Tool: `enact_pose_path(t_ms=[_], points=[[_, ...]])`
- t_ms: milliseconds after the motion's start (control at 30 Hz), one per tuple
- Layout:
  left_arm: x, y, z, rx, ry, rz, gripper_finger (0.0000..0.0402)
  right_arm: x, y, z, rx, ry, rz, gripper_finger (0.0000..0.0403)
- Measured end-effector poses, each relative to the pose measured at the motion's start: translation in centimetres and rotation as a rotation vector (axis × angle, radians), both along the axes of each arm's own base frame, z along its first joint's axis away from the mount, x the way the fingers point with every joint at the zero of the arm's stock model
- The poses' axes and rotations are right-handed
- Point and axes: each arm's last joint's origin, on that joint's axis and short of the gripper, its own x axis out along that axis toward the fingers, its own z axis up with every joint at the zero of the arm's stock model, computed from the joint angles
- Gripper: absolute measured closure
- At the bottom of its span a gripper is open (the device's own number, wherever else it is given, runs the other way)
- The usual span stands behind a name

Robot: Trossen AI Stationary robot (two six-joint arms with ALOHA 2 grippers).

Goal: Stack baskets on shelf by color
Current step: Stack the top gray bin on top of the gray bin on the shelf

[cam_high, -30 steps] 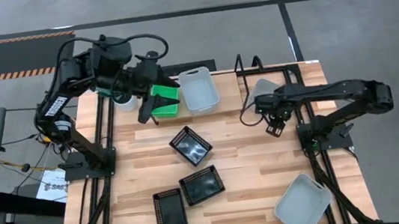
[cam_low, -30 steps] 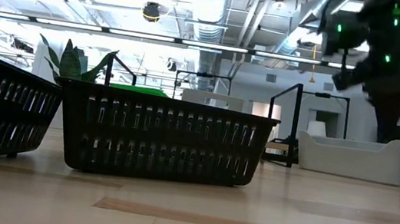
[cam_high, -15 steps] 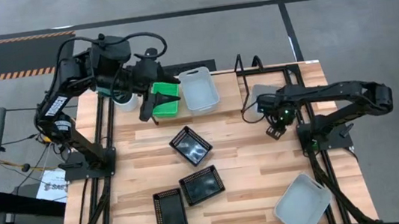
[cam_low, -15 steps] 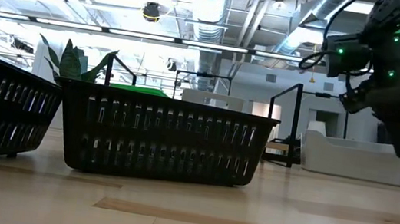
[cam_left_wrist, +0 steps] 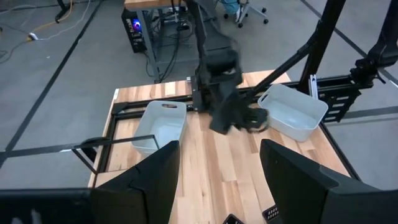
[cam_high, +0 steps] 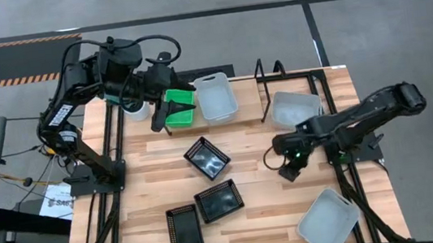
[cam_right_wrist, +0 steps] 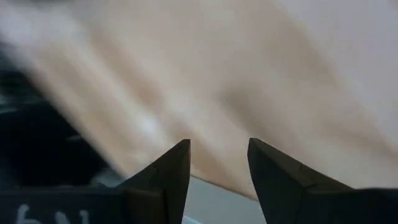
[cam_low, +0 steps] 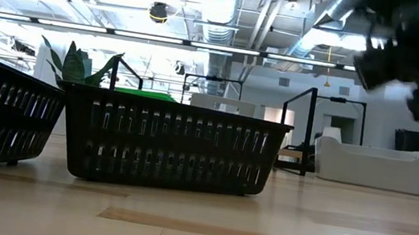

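**Operator:** Where do the baskets sit, and what state is each hand in?

**Technician:** On the high view, one green basket (cam_high: 180, 109) sits at the far edge of the tabletop (cam_high: 258, 202), with the left hand (cam_high: 167, 104) directly over it. The fingers of that hand are partly open in the left wrist view and grasp nothing. A white basket (cam_high: 216, 97) stands just beside the green one. A second white basket (cam_high: 293, 108) rests next to the black wire frame of the shelf (cam_high: 269, 71), and a third white basket (cam_high: 328, 222) lies at the near right corner. Three black mesh baskets (cam_high: 207, 157) lie mid-tabletop, two of them close together. The right hand (cam_high: 290, 165) hangs over bare wood between the black baskets and the right-side white ones; its fingers are parted with nothing between them.

**Operator:** How is a basket expected to handle?

**Technician:** Judged as light, thin-walled plastic: stiff enough to hold shape, but the walls probably flex under a hard pinch. The smooth white walls may slip, while the mesh offers better purchase.

**Operator:** Recommended grip point?

**Technician:** One finger inside and one outside a side wall, at the rim, near the middle of a long side so the basket hangs level.
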Motion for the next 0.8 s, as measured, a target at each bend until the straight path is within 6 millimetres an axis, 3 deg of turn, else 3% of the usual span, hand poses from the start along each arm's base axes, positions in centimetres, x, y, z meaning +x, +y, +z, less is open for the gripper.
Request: enact_pose_path(t_ms=[200,467,600,800], points=[[0.0,0.0,0.0,-0.025,0.000,-0.004,0.0189,3.2,2.5,4.5,0.022,-0.346,0.014,0.0220],[1.5,0.2,-1.3,-0.128,0.028,0.040,0.0189,4.2,3.8,10.5,0.030,-0.524,0.034,0.0223],[3.0,0.6,-3.6,-0.172,0.110,0.148,0.0189,3.7,5.0,12.3,0.009,-0.531,0.046,0.0223],[4.6,0.4,-6.5,-0.203,0.207,0.196,0.0189,1.7,5.1,12.2,-0.223,-0.352,-0.021,0.0223]])
